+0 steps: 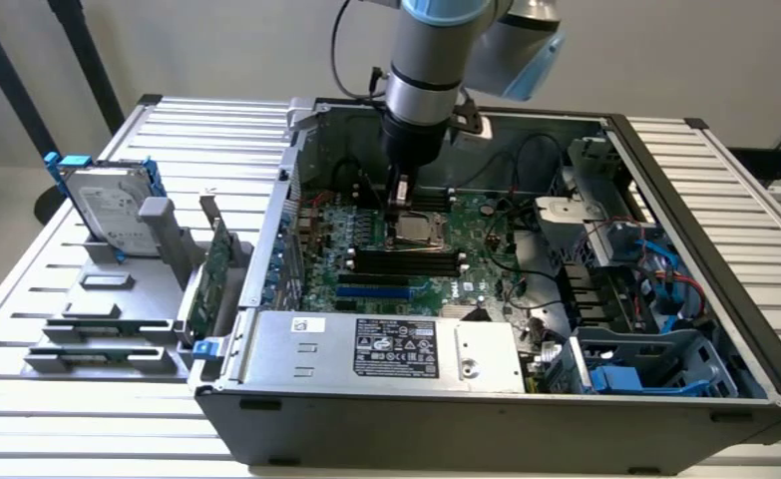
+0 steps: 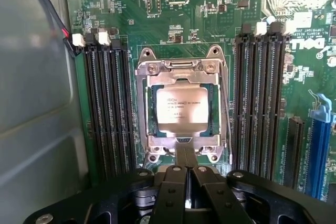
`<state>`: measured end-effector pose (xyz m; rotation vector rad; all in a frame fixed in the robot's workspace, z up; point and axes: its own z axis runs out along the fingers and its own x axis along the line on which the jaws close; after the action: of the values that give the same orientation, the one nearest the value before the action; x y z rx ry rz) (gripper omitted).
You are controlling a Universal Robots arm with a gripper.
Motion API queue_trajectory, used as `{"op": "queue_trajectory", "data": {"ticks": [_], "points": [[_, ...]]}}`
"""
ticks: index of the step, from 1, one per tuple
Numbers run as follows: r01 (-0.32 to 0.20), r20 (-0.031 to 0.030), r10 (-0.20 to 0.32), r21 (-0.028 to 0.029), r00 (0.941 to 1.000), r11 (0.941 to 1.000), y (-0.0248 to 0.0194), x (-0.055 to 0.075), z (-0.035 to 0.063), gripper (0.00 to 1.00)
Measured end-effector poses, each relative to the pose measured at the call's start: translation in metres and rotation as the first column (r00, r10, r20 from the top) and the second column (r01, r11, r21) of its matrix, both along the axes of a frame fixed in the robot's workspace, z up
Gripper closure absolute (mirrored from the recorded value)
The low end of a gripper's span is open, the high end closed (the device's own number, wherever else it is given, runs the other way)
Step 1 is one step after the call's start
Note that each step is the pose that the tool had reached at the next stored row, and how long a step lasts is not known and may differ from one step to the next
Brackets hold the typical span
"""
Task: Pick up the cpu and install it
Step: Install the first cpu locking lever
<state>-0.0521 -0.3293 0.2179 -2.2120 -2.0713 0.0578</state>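
Jaws pressed together and pinching nothing, the tip poised at one edge of the metal socket frame [image 2: 181, 67], whether touching it cannot be told, as a robot arm [image 1: 430, 70] reaches into an opened computer case [image 1: 497, 419]. The cpu [image 2: 182, 109] lies flat and square inside that frame, silver top up, at the middle of the green motherboard [image 2: 210, 19], flanked on both sides by banks of black memory slots [image 2: 105, 108]. The chip looks seated. By the look of it, the work here calls for a light, straight-down touch on the frame only, clear of the thin wire lever [image 2: 224, 103] beside the socket, so the chip does not tip or shift. White lettering near the board's edge appears to be the Dell mark [image 2: 315, 51]. The print on the chip is too fine to read, as is the black label on the silver box [image 1: 383, 349] at the case front. A hard drive [image 1: 104, 215] stands on the tabletop [image 1: 44, 319] outside the case.
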Motion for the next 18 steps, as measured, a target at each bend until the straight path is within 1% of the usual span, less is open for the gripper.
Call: {"op": "queue_trajectory", "data": {"ticks": [3, 8, 18], "points": [[0.000, 0.0000, 0.000, -0.0001, 1.0000, 1.0000, 0.0012, 0.000, -0.0048, 0.89], [0.000, -0.0003, 0.000, 0.0001, 1.0000, 1.0000, 0.0015, 0.000, -0.0114, 0.89], [0.000, -0.0013, 0.000, 0.0004, 1.0000, 1.0000, 0.0015, 0.000, -0.0134, 0.89]]}}
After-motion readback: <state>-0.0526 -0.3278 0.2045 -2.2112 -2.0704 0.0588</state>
